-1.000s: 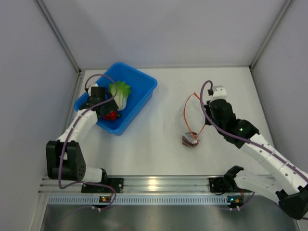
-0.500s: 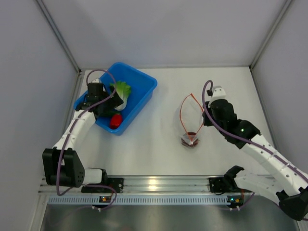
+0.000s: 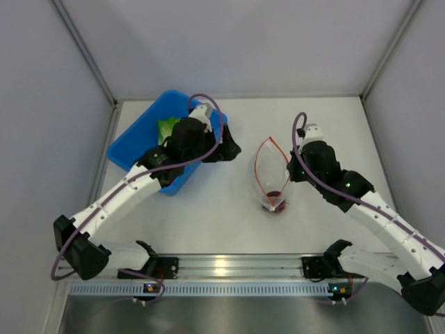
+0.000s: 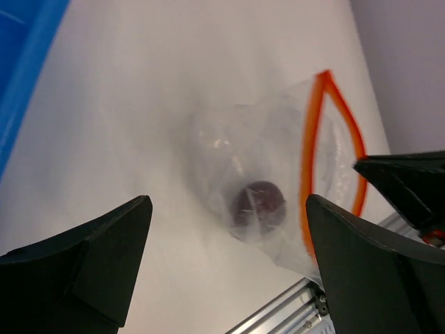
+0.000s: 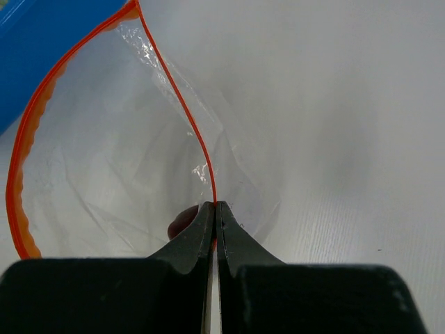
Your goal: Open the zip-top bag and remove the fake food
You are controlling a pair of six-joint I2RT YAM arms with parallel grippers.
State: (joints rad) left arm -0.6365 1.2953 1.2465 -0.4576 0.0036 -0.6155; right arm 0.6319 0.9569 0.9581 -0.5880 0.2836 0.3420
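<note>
Near the middle of the bench (image 3: 208, 216), a bit toward the right edge, sits the zip-top bag (image 3: 270, 182). Its mouth, rimmed by an orange strip (image 3: 256, 167), is wide open. A dark round piece (image 3: 274, 204) of the fake food lies at the bottom of the bag. The right pincer (image 3: 291, 169) is at the right side of the mouth. The left pincer (image 3: 229, 149) hangs between the bag and the blue bin (image 3: 132, 142), which sits by the far left corner. The green and white lettuce (image 3: 167, 127) shows in the bin.

From the left wrist, the two fingers (image 4: 83, 271) are spread far apart with nothing between them, so this pincer is released. Below them lies the bag with the round piece inside.

From the right wrist, the fingers (image 5: 188, 243) are clenched tight on the orange strip, grasping the bag by its rim. The round piece peeks out just beside the fingertips, inside the bag. A bit of the blue bin shows past the bag.
</note>
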